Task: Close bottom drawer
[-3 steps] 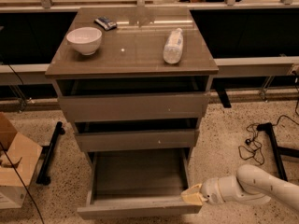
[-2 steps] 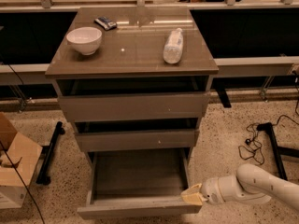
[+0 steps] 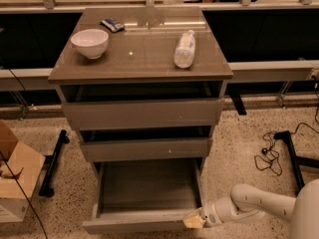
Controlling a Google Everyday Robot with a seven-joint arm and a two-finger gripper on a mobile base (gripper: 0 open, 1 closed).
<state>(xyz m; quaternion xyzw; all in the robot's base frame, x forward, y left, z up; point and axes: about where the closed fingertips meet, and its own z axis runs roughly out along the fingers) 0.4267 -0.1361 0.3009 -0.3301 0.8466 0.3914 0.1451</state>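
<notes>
Push step in hand: gripper [image 3: 193,219] at right front corner of pulled-out bottom drawer [image 3: 134,226], its grip state can't tell; next needs a straight push inward.

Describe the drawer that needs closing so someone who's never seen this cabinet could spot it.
Find the grey cabinet with a bowl and bottle on top; it has three handleless drawers. The bottom drawer is the lowest. Unlike the two above, it is pulled far out, showing its inside, and the robot's tool sits at its front right corner.
</notes>
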